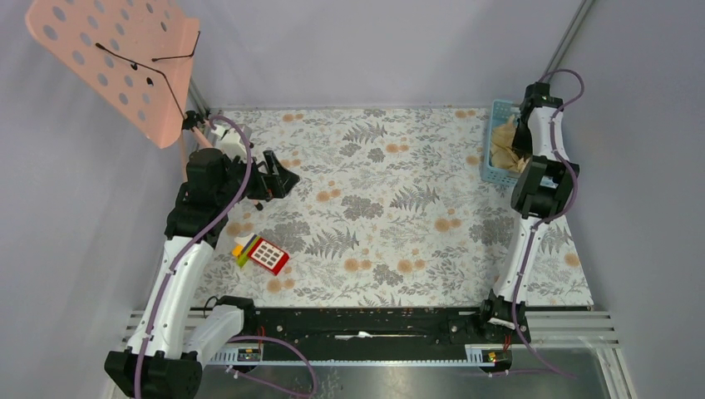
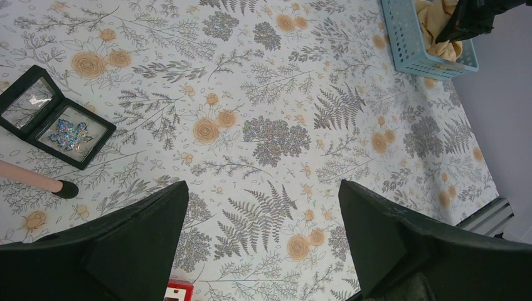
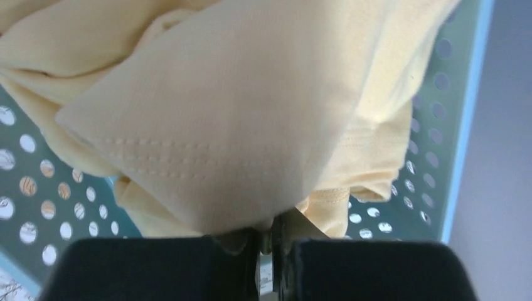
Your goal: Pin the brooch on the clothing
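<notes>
The right tool (image 3: 270,241) is closed on the yellow T-shirt (image 3: 238,113) inside the blue basket (image 3: 37,188). The left tool (image 2: 262,188) stands open. The brooch (image 2: 69,133) lies in an open black case (image 2: 46,114), well apart from the basket.

Ahead of the left gripper (image 2: 263,244) the flowered tablecloth (image 2: 282,125) lies open for passage. An open black case (image 2: 45,122) and a pink stand foot (image 2: 63,188) crowd its left side. The right gripper (image 3: 275,241) is hemmed in by blue basket walls (image 3: 467,125), with the clothing (image 3: 238,113) heaped directly ahead.
</notes>
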You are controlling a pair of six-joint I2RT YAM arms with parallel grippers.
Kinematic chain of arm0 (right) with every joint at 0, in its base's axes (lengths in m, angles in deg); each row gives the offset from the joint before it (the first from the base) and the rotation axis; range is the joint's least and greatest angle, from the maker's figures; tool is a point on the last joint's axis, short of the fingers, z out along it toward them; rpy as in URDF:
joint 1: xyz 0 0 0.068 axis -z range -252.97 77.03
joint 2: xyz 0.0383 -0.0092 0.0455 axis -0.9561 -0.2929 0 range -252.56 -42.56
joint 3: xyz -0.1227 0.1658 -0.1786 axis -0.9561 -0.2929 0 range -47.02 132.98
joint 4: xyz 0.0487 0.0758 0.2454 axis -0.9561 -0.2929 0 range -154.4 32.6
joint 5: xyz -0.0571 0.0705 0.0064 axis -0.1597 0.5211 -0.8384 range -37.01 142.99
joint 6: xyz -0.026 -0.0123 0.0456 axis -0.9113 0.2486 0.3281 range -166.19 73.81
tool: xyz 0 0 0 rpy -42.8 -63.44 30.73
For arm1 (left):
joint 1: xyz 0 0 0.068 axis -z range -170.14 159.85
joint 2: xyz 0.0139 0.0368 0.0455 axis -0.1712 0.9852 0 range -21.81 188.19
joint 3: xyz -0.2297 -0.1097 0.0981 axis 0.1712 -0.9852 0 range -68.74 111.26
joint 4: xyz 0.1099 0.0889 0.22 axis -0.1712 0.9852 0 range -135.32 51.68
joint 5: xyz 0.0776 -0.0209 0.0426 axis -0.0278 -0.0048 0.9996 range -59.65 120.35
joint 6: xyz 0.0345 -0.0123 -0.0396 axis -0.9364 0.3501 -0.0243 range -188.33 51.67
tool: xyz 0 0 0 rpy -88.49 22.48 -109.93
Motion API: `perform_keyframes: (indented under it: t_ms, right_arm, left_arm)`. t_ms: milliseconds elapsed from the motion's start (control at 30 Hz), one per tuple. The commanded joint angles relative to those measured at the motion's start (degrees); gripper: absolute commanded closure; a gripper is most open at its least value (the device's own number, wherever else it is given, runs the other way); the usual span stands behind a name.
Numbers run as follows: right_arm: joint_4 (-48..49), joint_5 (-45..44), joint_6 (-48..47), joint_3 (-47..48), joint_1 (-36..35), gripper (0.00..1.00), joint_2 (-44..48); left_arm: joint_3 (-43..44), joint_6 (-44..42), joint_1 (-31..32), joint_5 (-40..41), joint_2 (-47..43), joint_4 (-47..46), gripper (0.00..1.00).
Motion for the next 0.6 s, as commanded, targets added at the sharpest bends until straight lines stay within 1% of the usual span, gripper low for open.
perform_keyframes:
  t_ms: [0, 200, 300, 433, 567]
  right_arm:
    - [0.6, 1.3, 2.5, -2.6, 0.2, 1.00, 12.2]
    - [11.0, 5.3, 5.1, -13.6, 0.2, 1.00, 32.0]
    - [12.0, 6.5, 9.0, -15.2, 0.3, 1.00, 39.8]
    - [13.3, 17.3, 14.0, -15.2, 0.3, 1.00, 48.1]
    - [15.3, 24.6, 17.8, -16.7, 0.2, 1.00, 58.2]
  left_arm:
    - [0.7, -0.1, -0.3, -1.7, -0.3, -2.4, 0.01]
    - [0.6, -0.2, -0.3, -1.1, 0.5, -2.4, 0.01]
    - [0.0, -0.1, -0.3, 1.1, -0.5, -2.8, 0.01]
    - [-0.6, -0.4, -0.3, 3.6, -1.3, -3.2, 0.01]
    - [-0.8, -0.7, -0.3, 4.9, -1.5, -3.1, 0.01]
